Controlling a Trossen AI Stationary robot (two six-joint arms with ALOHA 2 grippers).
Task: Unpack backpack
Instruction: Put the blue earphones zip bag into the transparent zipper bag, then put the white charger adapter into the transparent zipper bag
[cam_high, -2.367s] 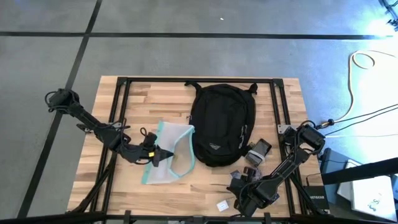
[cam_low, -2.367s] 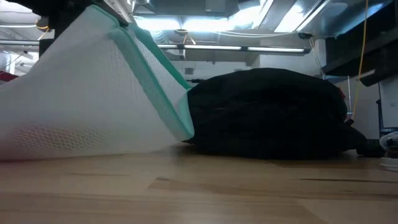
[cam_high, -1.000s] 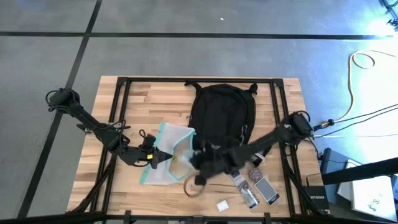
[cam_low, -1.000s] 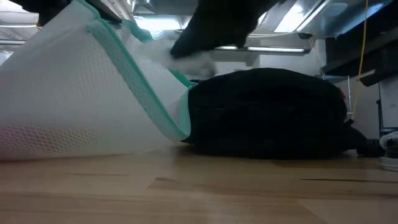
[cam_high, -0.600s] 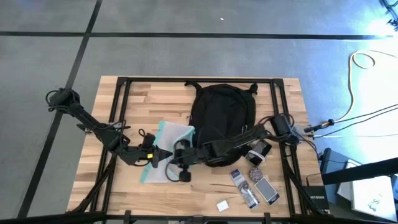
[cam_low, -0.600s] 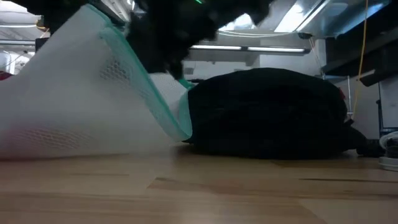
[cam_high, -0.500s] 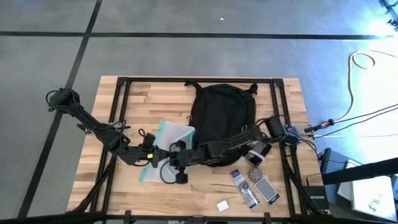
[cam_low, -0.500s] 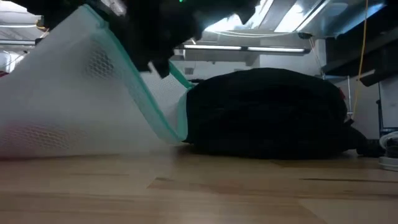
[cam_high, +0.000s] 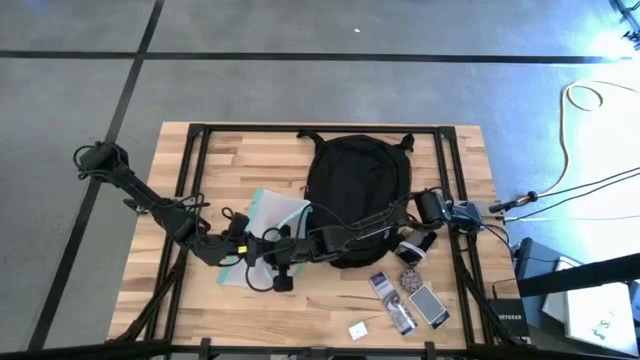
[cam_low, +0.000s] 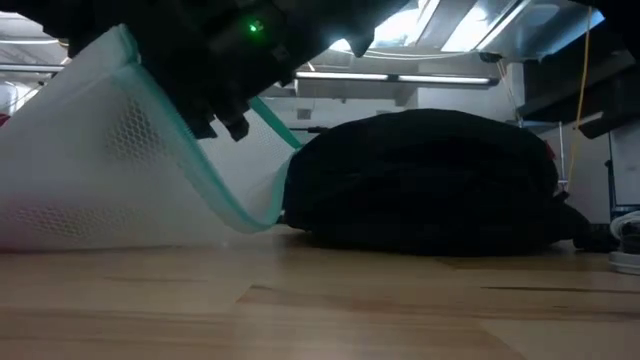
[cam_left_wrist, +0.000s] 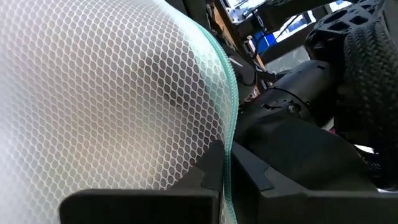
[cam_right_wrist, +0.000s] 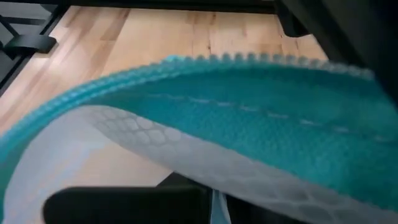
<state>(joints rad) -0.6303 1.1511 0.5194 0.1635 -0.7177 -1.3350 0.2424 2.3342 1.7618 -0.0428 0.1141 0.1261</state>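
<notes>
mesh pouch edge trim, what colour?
Teal trim on the white honeycomb mesh pouch; clearest in the right wrist view.

two dark, slender arms of matte black links joined by bulkier rounded joints. left arm (cam_high: 150, 205) looped with thin black cables at the base joint and along the forearm; small yellow mark near the wrist. right arm (cam_high: 400, 215) long and thin, with a blocky black housing and a grey-white patch near its base; black cable looping by the wrist. small green indicator light (cam_low: 254, 28) glowing on a dark wrist housing in the low view. fingers (cam_left_wrist: 140, 202) flat, black, blocky and matte, with angular stepped edges. woven black cable sleeve (cam_left_wrist: 373, 74) ribbed like mesh.
</notes>
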